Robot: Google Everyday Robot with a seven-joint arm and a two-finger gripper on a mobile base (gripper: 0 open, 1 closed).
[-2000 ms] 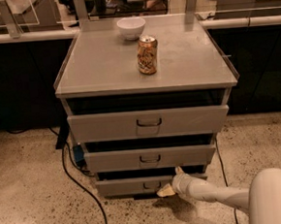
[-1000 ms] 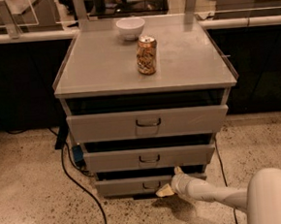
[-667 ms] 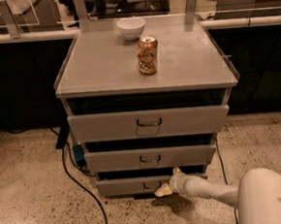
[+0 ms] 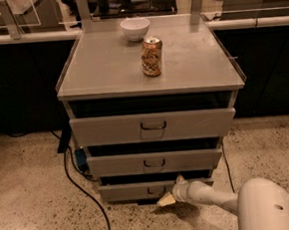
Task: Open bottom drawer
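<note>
The bottom drawer (image 4: 125,192) is the narrowest of three light-grey drawer fronts, low in the cabinet near the floor, with a small dark wire handle (image 4: 155,190) at its centre. It stands out a little from the cabinet body. My gripper (image 4: 171,192) reaches in from the lower right on a white arm (image 4: 216,196). It sits right at the drawer front, just right of the handle, with one pale finger (image 4: 165,200) pointing down-left and another (image 4: 179,178) up.
The middle drawer (image 4: 154,162) and the top drawer (image 4: 153,127) sit above. A soda can (image 4: 151,56) and a white bowl (image 4: 135,29) stand on the cabinet top (image 4: 105,65). A black cable (image 4: 83,191) runs over the speckled floor at left. Dark counters stand behind.
The white arm has shifted slightly left into view. The gripper stays at the bottom drawer front. The drawer shows no clear movement.
</note>
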